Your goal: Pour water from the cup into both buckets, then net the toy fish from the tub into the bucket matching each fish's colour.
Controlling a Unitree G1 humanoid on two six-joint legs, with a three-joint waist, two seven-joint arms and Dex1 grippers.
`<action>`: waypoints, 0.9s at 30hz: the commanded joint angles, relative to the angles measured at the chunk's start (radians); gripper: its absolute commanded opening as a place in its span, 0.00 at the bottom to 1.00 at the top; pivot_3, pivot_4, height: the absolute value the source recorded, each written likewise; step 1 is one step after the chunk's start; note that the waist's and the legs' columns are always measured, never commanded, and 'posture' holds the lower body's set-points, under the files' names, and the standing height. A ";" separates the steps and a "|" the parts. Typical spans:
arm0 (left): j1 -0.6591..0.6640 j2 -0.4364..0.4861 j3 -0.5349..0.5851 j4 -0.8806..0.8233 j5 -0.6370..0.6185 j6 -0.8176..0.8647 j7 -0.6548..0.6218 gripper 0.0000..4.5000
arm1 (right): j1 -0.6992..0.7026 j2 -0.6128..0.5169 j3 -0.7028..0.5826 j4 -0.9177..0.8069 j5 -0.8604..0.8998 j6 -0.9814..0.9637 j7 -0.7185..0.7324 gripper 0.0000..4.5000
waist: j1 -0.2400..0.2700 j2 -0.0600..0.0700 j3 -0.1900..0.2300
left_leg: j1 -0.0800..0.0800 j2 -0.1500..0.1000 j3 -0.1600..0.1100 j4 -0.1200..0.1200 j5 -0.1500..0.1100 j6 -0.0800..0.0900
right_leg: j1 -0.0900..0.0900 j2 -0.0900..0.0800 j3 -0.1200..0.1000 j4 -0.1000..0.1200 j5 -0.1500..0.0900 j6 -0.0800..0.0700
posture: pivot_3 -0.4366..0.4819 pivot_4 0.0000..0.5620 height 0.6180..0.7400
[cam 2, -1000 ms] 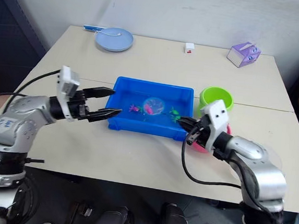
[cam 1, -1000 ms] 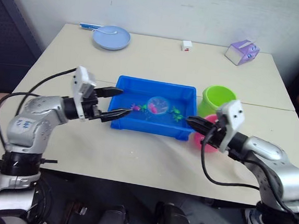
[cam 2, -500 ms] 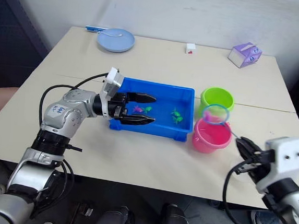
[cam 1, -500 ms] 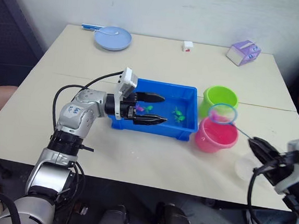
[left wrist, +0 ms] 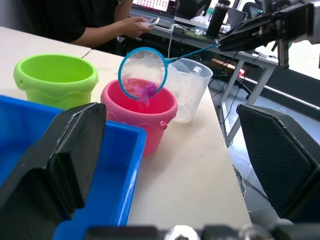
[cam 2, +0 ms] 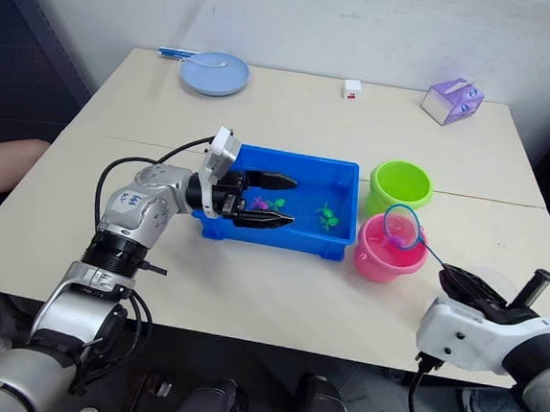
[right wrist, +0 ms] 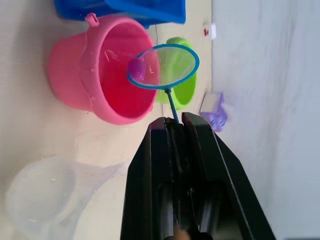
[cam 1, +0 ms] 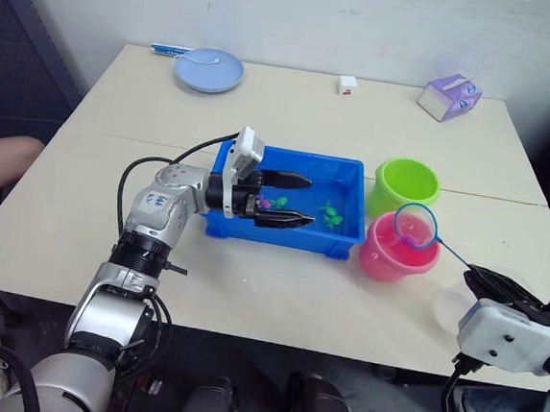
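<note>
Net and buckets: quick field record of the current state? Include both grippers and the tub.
net: hoop over the pink bucket, a pink-magenta fish in the mesh
right gripper: shut on the net's handle
left gripper: open, over the tub
tub: a few green and pink fish in it
green bucket: beside the pink one
cup: on the table by the pink bucket

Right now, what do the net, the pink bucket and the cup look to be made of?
Net: a blue rim, likely plastic, with fine see-through mesh that sags around a magenta fish; thin straight handle, material unclear.
Pink bucket: smooth, opaque, slightly glossy, apparently moulded plastic, with a rolled rim.
Cup: clear, colourless, thin-walled, probably plastic; the table shows through it.
</note>
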 commanded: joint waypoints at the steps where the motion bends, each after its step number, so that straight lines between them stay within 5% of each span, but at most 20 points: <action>1: -0.014 0.009 0.030 -0.027 0.001 -0.014 0.001 1.00 | -0.043 0.060 -0.072 0.040 -0.017 -0.078 0.007 0.17 | 0.000 0.000 0.000 | 0.000 0.000 0.000 0.000 0.000 0.000 | 0.000 0.000 0.000 0.000 0.000 0.000 | 0.48 0.27 1.00; 6: -0.003 0.025 0.044 -0.028 0.014 -0.019 0.014 1.00 | -0.083 0.086 -0.036 0.074 -0.015 -0.145 0.061 0.17 | -0.002 0.000 0.000 | 0.001 0.000 0.000 0.000 0.000 0.000 | 0.000 0.000 0.000 0.001 0.000 0.000 | 0.48 0.27 1.00; 11: 0.015 0.056 0.062 -0.032 0.023 -0.015 0.034 1.00 | -0.246 0.175 0.019 0.058 0.139 0.001 0.057 0.17 | -0.008 0.000 0.000 | 0.001 0.001 0.001 0.001 0.000 0.000 | 0.000 0.000 0.001 0.002 0.000 0.000 | 0.48 0.27 1.00; 15: 0.059 0.133 0.095 -0.005 0.059 -0.032 0.076 1.00 | -0.523 0.237 0.250 0.073 0.354 0.229 0.054 0.17 | -0.025 0.000 0.000 | 0.002 0.002 0.000 0.001 0.000 0.000 | 0.000 -0.001 0.001 0.002 0.000 0.000 | 0.48 0.27 1.00; 21: 0.167 0.256 0.175 -0.100 0.059 0.004 0.140 1.00 | -0.865 0.280 0.589 0.266 0.340 0.343 0.067 0.17 | -0.028 0.001 0.000 | 0.001 0.002 -0.002 0.001 0.000 -0.001 | -0.001 -0.002 -0.001 0.002 0.000 -0.001 | 0.48 0.27 1.00; 27: 0.310 0.356 0.261 -0.267 0.034 0.073 0.211 1.00 | -1.030 0.345 0.777 0.454 0.295 0.317 0.078 0.17 | -0.024 0.001 0.000 | -0.002 0.000 -0.007 0.001 0.000 0.000 | -0.001 -0.005 -0.004 0.002 0.000 -0.001 | 0.48 0.27 1.00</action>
